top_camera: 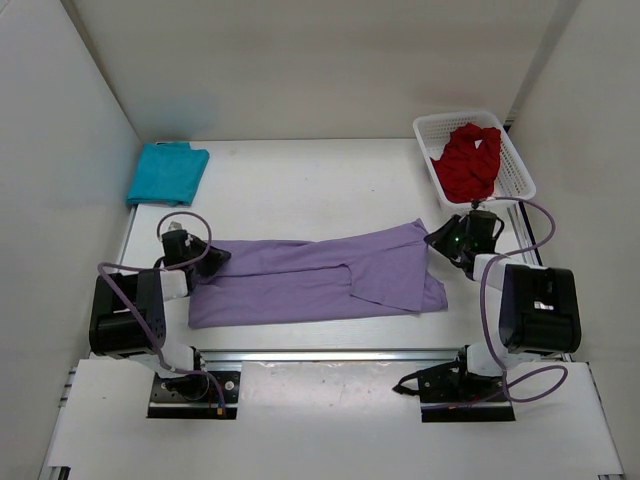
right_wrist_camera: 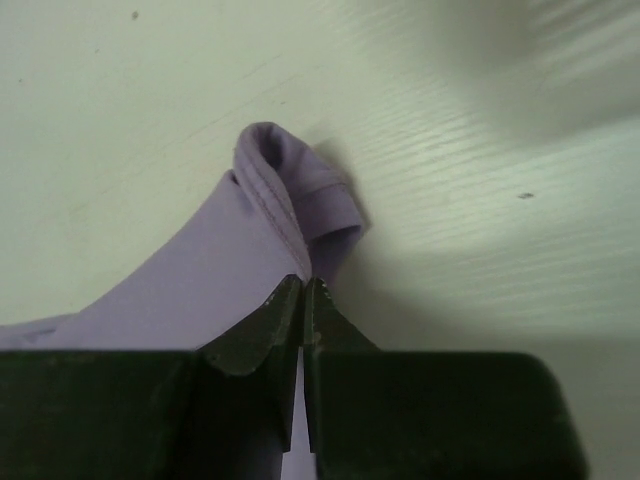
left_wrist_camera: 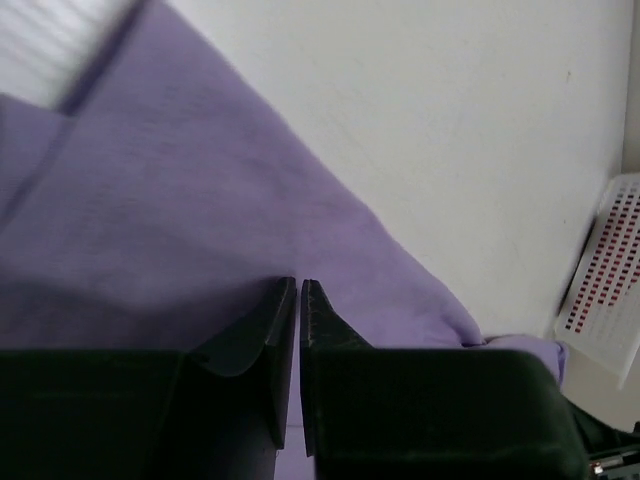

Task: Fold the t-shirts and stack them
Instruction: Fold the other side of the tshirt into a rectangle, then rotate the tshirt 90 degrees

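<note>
Purple shirt point(top_camera: 310, 278) lies spread on the worktop point(top_camera: 300, 180) between the left gripper point(left_wrist_camera: 300, 287) and right gripper point(right_wrist_camera: 303, 283), both clamped on its ends; the right's thin hem pinch may slip under tension, spoiling the fold.

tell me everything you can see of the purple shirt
The lavender t-shirt is plain soft cloth, lying flat and lengthwise across the table, folded into a long strip with one flap overlapping near its right end. The left gripper pinches its left end, the right gripper its right corner, where the hem curls up.
</note>
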Robot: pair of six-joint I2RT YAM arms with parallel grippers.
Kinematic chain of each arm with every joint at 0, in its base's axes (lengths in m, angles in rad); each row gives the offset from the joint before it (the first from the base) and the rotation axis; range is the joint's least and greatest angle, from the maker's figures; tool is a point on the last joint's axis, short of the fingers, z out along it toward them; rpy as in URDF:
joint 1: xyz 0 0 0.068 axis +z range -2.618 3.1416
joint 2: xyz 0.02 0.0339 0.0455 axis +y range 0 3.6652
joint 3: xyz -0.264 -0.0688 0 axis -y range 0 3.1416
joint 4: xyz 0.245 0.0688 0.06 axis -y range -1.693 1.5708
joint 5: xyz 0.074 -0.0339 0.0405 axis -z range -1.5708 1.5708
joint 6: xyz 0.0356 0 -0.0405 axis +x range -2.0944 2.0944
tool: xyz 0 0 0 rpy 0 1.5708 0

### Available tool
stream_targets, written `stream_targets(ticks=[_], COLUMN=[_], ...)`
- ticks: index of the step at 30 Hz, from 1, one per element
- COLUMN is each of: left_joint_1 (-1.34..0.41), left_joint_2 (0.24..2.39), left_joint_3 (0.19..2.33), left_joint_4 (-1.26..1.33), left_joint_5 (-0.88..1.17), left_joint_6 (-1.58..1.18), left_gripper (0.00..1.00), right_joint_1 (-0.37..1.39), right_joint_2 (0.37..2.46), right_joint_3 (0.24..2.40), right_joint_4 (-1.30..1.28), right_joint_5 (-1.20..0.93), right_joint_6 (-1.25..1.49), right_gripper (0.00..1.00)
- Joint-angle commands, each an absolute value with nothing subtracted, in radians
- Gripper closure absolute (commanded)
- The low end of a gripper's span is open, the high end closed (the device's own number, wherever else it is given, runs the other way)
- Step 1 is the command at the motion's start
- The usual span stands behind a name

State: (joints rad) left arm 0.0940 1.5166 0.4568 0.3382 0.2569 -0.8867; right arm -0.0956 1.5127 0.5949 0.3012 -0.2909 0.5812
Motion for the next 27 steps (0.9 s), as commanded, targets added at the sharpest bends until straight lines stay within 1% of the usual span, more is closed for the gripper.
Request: stream_targets(ticks=[1,4,9,11,12,13,14,17,19,21,22,23,24,26,27], left_joint_1=[0.162,0.187,0.212,0.213,0.21,0.204,0.19,0.123,0.066,-0.014,-0.081,-0.139,-0.197,-0.274,-0.313], left_joint_2=[1.502,1.486,1.488,1.482,1.464,1.451,1.415,1.303,1.238,1.197,1.192,1.19,1.198,1.229,1.241], left_joint_3=[0.427,0.425,0.422,0.434,0.436,0.428,0.423,0.454,0.488,0.529,0.541,0.546,0.549,0.549,0.549], left_joint_4=[0.379,0.365,0.379,0.373,0.368,0.379,0.388,0.329,0.278,0.223,0.213,0.193,0.184,0.175,0.17], left_joint_5=[0.296,0.281,0.29,0.29,0.293,0.298,0.29,0.213,0.166,0.144,0.132,0.126,0.123,0.161,0.17], left_joint_6=[-0.899,-0.896,-0.916,-0.919,-0.922,-0.931,-0.931,-0.89,-0.844,-0.796,-0.769,-0.746,-0.733,-0.712,-0.697], left_gripper=[0.82,0.83,0.83,0.84,0.84,0.84,0.84,0.82,0.81,0.79,0.79,0.79,0.78,0.78,0.78], right_joint_1=[-0.149,-0.178,-0.164,-0.166,-0.163,-0.15,-0.134,-0.075,-0.04,0.02,0.061,0.07,0.109,0.203,0.221], right_joint_2=[1.485,1.494,1.535,1.529,1.523,1.505,1.473,1.366,1.306,1.25,1.238,1.221,1.22,1.215,1.209], right_joint_3=[0.572,0.577,0.617,0.608,0.617,0.62,0.609,0.609,0.604,0.595,0.58,0.563,0.551,0.509,0.49], right_joint_4=[0.357,0.344,0.298,0.304,0.298,0.288,0.278,0.226,0.19,0.154,0.14,0.137,0.14,0.124,0.111], right_joint_5=[-0.216,-0.233,-0.238,-0.255,-0.258,-0.262,-0.25,-0.192,-0.141,-0.094,-0.071,-0.071,-0.083,-0.075,-0.046], right_joint_6=[0.597,0.6,0.61,0.617,0.62,0.626,0.617,0.6,0.584,0.568,0.566,0.565,0.569,0.578,0.577], right_gripper=[1.0,1.0,1.0,0.96,0.87,0.73,0.64,0.53,0.53,0.56,0.61,0.69,0.8,0.89,0.92])
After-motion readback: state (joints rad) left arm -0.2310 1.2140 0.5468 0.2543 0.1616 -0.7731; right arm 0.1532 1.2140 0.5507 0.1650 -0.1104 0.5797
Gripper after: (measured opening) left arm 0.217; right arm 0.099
